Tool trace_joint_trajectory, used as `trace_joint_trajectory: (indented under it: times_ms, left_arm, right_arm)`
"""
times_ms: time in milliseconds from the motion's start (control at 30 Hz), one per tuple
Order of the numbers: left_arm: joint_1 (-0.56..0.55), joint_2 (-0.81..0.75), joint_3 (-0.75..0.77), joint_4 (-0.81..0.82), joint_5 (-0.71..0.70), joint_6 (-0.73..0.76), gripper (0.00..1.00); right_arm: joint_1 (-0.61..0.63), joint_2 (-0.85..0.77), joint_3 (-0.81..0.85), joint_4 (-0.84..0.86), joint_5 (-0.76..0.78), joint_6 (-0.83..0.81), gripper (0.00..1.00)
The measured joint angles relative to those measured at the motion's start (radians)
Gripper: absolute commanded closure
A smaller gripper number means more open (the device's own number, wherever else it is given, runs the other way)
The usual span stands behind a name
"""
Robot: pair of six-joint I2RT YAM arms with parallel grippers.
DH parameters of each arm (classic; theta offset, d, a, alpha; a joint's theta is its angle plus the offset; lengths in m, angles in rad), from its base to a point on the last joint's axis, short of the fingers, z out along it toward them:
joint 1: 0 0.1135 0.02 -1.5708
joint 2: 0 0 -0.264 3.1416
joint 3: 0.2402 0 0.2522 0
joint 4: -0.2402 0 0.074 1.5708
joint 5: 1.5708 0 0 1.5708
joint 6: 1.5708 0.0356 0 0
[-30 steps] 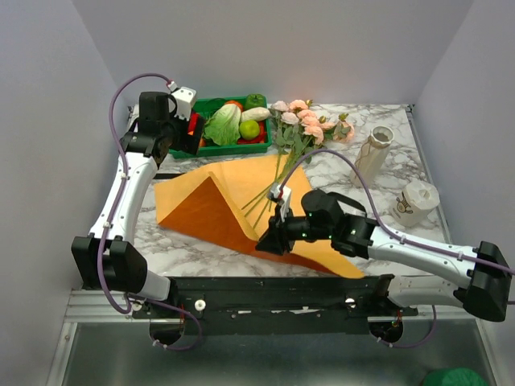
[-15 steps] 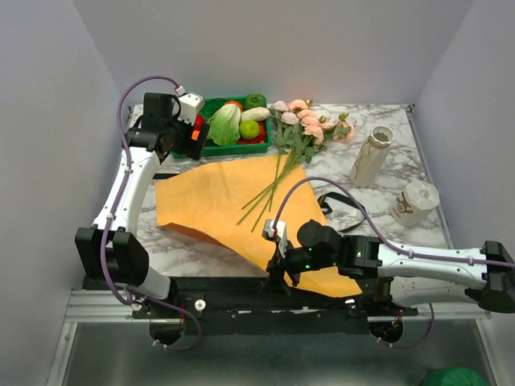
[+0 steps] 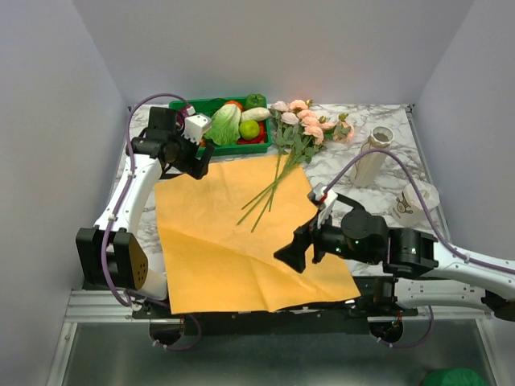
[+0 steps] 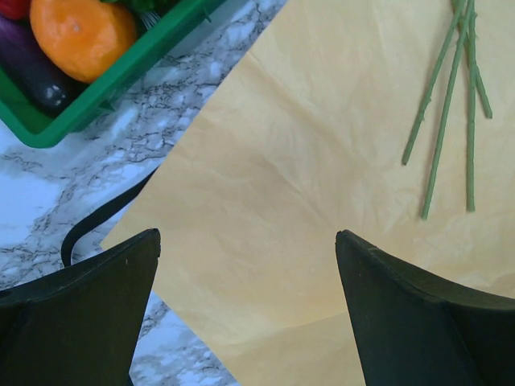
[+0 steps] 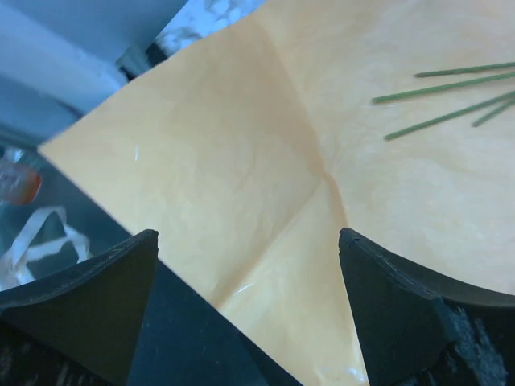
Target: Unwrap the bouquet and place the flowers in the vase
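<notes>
The left gripper (image 4: 249,241) has its fingers wide apart with nothing between them. It hangs over the far left corner of the orange paper (image 4: 282,201). Beside that corner a thin black strip (image 4: 92,223) curls on the marble table (image 3: 386,112).

The right gripper (image 5: 249,237) is also spread wide and holds nothing. It is above the near right part of the paper, close to the table's near edge.

The paper lies opened out and creased across the middle of the table, and its near edge reaches past the table's near edge.

The flowers (image 3: 310,121) lie loose, unwrapped. Their pink heads are bunched at the far edge on the bare marble, and their green stems (image 3: 269,193) fan back onto the far part of the paper.

The vase (image 3: 372,157) stands upright near the far right corner, apart from the flowers, with nothing in it that can be seen.

A green tray (image 3: 201,103) of vegetables sits at the far left corner, just beyond the left gripper.
</notes>
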Motion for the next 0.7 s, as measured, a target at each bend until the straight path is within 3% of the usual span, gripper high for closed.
trace_joint_trajectory:
  times_ms: [100,233,333,433,467,500,700]
  left_arm:
    - [-0.002,-0.020,-0.037,-0.011,0.007,0.019,0.01]
    - [-0.002,-0.031,-0.061,-0.009,0.006,0.031,0.01]
    - [-0.002,-0.038,-0.087,0.005,0.002,0.035,0.01]
    - [-0.002,-0.054,-0.127,0.012,-0.005,0.040,0.01]
    - [-0.002,-0.059,-0.136,0.013,-0.007,0.041,0.01]
    - [-0.002,-0.064,-0.144,0.014,-0.010,0.042,0.01]
    - [-0.002,-0.110,-0.176,0.027,-0.023,0.047,0.01]
  right_arm:
    - [-0.068,0.032,0.071,-0.072,0.101,0.048,0.00]
    - [-0.307,0.206,0.152,-0.142,0.129,0.098,0.07]
    - [-0.406,0.401,0.217,-0.184,0.149,0.100,0.25]
    - [-0.472,0.587,0.313,-0.200,0.151,0.092,0.54]
    - [-0.496,0.642,0.348,-0.198,0.151,0.090,0.71]
    - [-0.522,0.691,0.378,-0.193,0.150,0.089,0.78]
    - [-0.670,0.931,0.509,-0.145,0.134,0.095,0.78]
